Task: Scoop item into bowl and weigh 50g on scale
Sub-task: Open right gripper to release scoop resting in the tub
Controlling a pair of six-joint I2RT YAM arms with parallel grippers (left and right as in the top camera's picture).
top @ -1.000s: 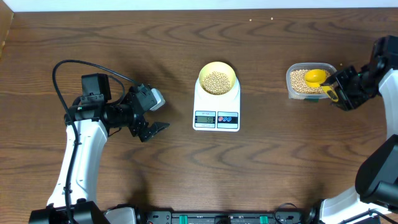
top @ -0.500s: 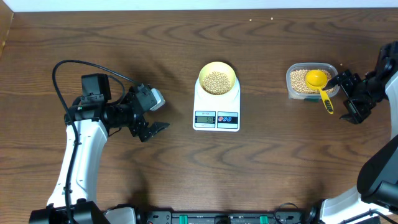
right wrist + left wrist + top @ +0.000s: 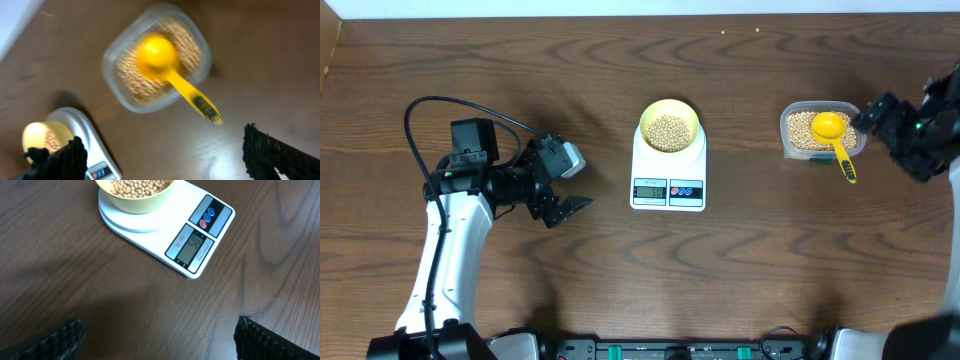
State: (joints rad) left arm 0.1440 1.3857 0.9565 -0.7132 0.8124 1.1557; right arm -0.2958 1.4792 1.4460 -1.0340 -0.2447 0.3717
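Observation:
The pale yellow-green bowl (image 3: 669, 127) holds tan beans (image 3: 668, 130) and stands on the white scale (image 3: 668, 190). In the left wrist view the scale (image 3: 165, 235) has its display lit under the bowl (image 3: 135, 200). More beans (image 3: 803, 130) fill a clear tub (image 3: 787, 140) to the right. A yellow scoop (image 3: 831, 127) lies in the tub, its handle over the near rim. My right gripper (image 3: 892, 140) hangs open to the right of the tub, apart from the scoop (image 3: 157, 50). My left gripper (image 3: 575, 185) stands open and empty left of the scale.
The left arm's black cable (image 3: 430, 105) loops over the table at the left. The table's far edge meets a pale wall (image 3: 640, 8). A few stray specks (image 3: 724, 31) lie near the back.
My right gripper has opened off the scoop's handle and drawn back to the right, leaving the scoop lying in the tub. The left arm has not moved.

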